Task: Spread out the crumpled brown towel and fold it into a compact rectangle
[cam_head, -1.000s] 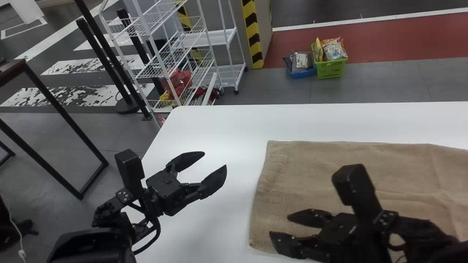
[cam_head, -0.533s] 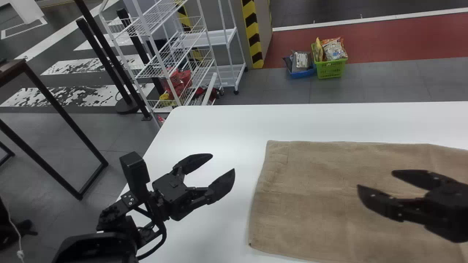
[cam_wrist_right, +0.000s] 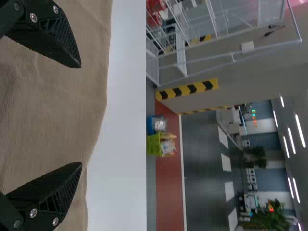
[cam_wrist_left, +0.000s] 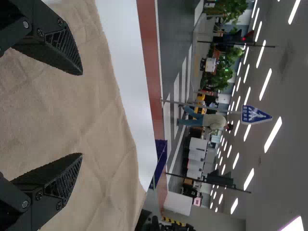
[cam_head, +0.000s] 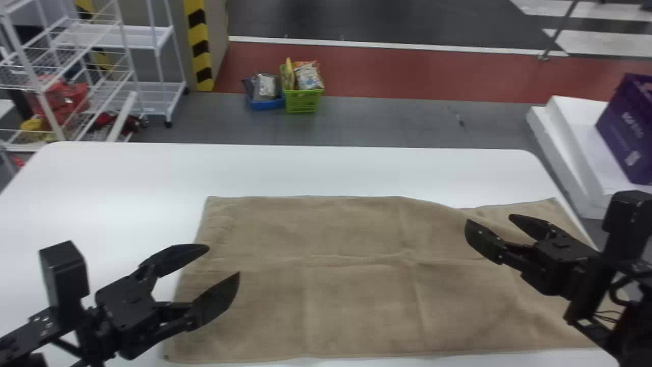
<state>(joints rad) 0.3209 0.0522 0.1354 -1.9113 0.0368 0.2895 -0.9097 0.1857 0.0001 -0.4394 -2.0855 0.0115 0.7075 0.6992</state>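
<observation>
White table (cam_head: 305,168) bears the creased brown towel (cam_head: 356,306); above, left gripper (cam_head: 224,261) and right gripper (cam_head: 489,219) have fingers spread.

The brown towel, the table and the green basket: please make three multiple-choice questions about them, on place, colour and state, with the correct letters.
1. Where is the green basket?
A) On the wire rack
B) On the floor beyond the table
C) On a gripper

2. What colour is the table?
A) White
B) Red
C) Green

3. How does the towel lie?
A) Rolled up
B) In a small folded square
C) Spread out

1 B: it stands on the floor past the table's far edge.
2 A: its bare surface is white.
3 C: it covers a wide area, with low creases.
</observation>
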